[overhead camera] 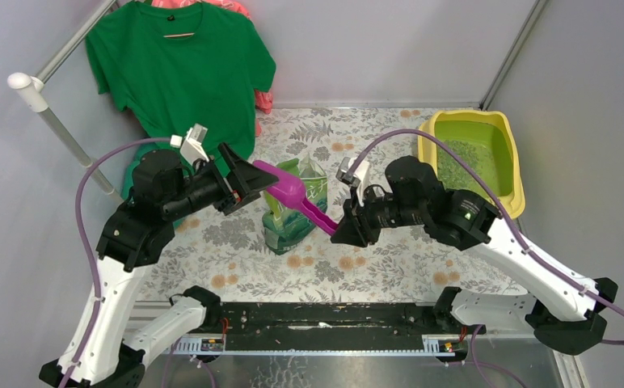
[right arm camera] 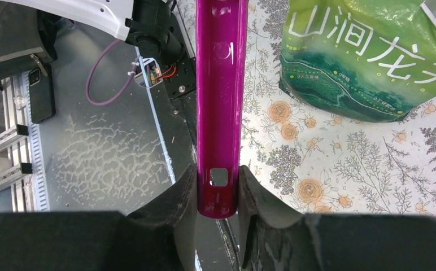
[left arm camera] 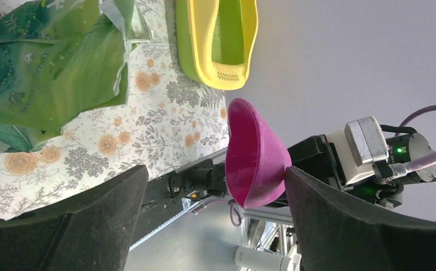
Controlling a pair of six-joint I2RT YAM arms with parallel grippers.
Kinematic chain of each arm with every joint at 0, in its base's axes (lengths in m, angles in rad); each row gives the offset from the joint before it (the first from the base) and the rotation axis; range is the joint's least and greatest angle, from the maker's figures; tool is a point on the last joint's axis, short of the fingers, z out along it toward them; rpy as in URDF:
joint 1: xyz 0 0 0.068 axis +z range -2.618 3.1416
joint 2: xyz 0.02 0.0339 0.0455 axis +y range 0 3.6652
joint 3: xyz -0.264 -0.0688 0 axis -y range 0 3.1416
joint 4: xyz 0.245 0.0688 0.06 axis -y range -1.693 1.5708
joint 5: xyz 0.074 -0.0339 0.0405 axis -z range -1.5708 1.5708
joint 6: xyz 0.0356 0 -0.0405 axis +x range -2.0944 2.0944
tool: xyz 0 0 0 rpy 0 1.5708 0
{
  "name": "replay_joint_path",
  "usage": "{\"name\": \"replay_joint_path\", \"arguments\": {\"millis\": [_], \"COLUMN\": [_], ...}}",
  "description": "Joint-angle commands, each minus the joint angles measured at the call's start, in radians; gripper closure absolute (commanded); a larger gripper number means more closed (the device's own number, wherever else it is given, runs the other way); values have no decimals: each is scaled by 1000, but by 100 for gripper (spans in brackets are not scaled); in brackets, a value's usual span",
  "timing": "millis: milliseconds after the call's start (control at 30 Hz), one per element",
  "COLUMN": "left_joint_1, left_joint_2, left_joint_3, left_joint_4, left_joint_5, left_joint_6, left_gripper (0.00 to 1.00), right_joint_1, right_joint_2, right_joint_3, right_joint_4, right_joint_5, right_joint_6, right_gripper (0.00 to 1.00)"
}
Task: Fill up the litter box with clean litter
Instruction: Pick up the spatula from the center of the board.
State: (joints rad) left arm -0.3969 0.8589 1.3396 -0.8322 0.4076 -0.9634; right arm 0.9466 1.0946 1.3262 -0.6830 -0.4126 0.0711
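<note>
Everything I see is bright and evenly lit from overhead, shadows soft. In my right wrist view glare streaks down the purple scoop [right arm camera: 221, 84]; just below it the foreground goes dark and blurred.

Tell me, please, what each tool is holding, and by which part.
The right tool grips the purple scoop by the end of its handle; the left tool is open, holding nothing.

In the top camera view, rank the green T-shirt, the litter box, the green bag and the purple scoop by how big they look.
Largest to smallest:
1. green T-shirt
2. litter box
3. green bag, partly covered
4. purple scoop
</note>
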Motion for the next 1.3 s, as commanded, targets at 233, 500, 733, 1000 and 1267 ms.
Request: {"name": "replay_joint_path", "arguments": {"millis": [233,500,733,1000,1267], "left_joint_1": [12,15,20,24,63], "left_joint_2": [-99,-111,-134,32,218], "left_joint_3": [-207,-276,-294,-95,292], "left_joint_4": [317,407,426,316,140], "left_joint_5": [189,232,209,84,31], "left_joint_6": [-204,-233,-242,-284,-407], "left_gripper": [30,86,100,100,92], "right_joint_1": [49,80,86,86,86], "right_joint_2": [-18,-4,-37,-185,-218], "right_joint_3": [1,-18,-33,-32,-68], "right_joint_4": [70,82,85,63,300], "right_joint_5": [62,85,146,421,636], "right_joint_6": [-30,-33,-2,19,-7], "right_gripper": [100,100,84,46,2]}}
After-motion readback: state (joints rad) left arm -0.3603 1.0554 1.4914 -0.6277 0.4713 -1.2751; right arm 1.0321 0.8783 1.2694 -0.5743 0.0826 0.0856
